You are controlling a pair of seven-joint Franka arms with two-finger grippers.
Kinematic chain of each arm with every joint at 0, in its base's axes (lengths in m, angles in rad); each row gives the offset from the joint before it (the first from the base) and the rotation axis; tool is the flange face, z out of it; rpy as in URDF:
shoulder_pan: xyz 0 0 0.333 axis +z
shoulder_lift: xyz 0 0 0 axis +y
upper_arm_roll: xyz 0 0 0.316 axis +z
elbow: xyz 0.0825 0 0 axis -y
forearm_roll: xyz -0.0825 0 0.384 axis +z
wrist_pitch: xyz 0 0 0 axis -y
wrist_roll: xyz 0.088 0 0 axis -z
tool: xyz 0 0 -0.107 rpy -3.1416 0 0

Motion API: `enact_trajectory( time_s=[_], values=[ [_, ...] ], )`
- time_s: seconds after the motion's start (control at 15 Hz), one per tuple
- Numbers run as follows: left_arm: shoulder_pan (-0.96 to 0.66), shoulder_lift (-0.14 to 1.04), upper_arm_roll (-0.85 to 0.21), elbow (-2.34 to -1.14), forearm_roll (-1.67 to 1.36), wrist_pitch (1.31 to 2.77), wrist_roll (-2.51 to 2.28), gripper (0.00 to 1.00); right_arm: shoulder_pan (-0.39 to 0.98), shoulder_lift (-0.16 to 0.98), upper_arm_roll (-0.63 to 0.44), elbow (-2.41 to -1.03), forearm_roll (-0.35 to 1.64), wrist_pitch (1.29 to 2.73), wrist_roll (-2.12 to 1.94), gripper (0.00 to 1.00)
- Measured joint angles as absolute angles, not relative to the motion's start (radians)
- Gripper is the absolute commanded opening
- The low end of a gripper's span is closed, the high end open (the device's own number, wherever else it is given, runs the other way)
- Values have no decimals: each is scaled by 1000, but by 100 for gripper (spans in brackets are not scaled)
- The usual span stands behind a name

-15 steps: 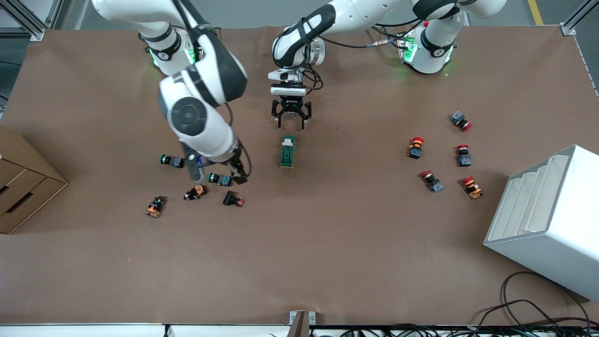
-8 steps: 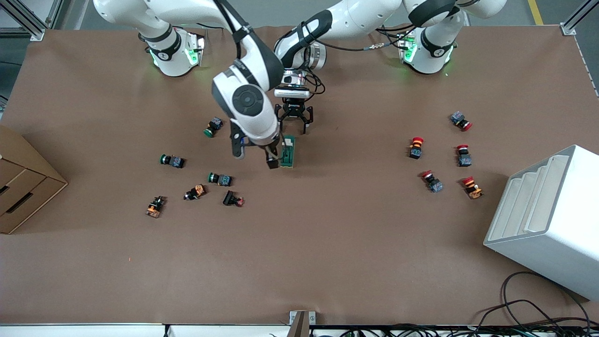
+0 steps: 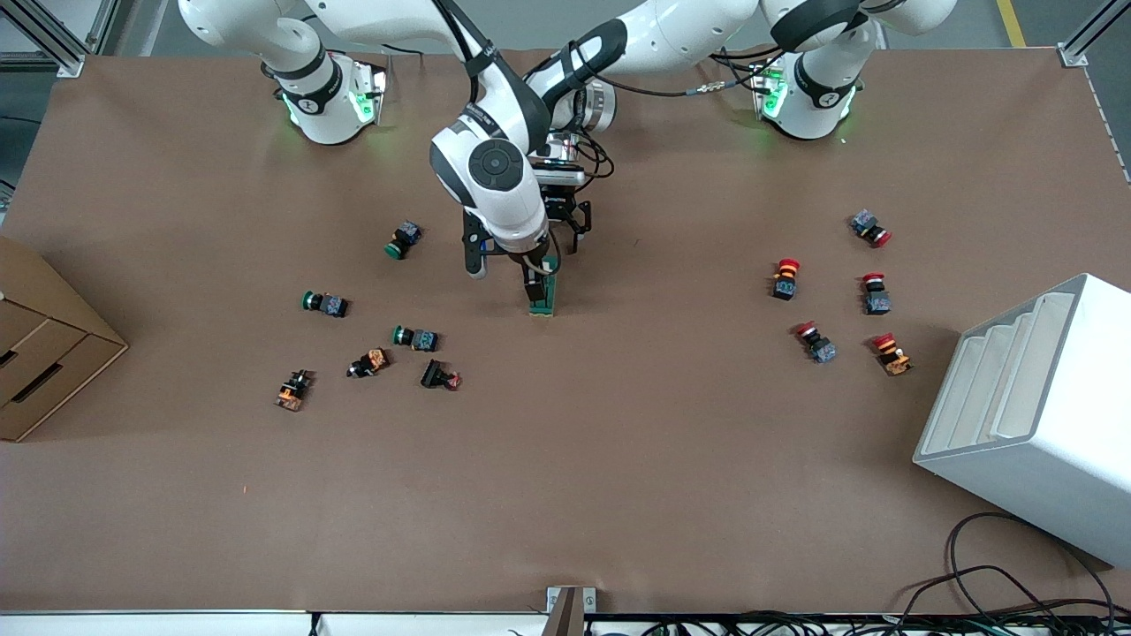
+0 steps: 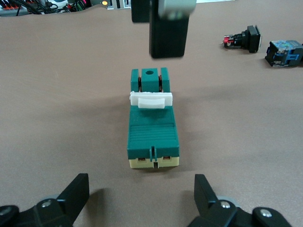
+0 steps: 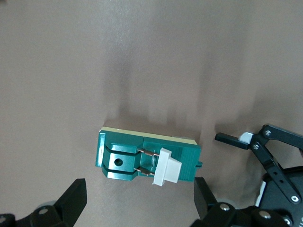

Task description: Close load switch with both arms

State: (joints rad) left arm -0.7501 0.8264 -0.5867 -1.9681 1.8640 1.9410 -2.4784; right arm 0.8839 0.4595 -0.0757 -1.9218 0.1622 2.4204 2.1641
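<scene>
The load switch [image 3: 545,299] is a dark-green block with a white handle, lying mid-table. In the left wrist view the switch [image 4: 152,127] lies flat just ahead of my left gripper [image 4: 142,198], which is open, empty and low at the switch's end toward the robot bases. My left gripper [image 3: 558,235] is partly covered by the right arm. My right gripper [image 3: 505,276] is open and empty over the switch. In the right wrist view the switch [image 5: 147,158] lies between and ahead of my right gripper's [image 5: 138,208] spread fingers, its white handle [image 5: 168,166] sticking up.
Green-capped push buttons [image 3: 402,239] [image 3: 325,304] [image 3: 415,337] and several other small parts lie toward the right arm's end. Red-capped buttons [image 3: 784,278] [image 3: 875,293] lie toward the left arm's end, near a white box [image 3: 1034,415]. A cardboard box [image 3: 44,344] stands at the table's edge.
My right arm swung from the green-capped buttons across to over the load switch. My left gripper stayed at the switch's end. The switch has not moved.
</scene>
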Motion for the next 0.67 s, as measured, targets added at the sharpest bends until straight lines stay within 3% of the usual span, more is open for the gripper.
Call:
enact_trajectory(
  time_s=[0.67],
  values=[
    [-749, 826, -572, -1961, 1864, 1939, -2478, 99, 908, 530, -76, -1940, 162, 2535, 2165, 100]
  ],
)
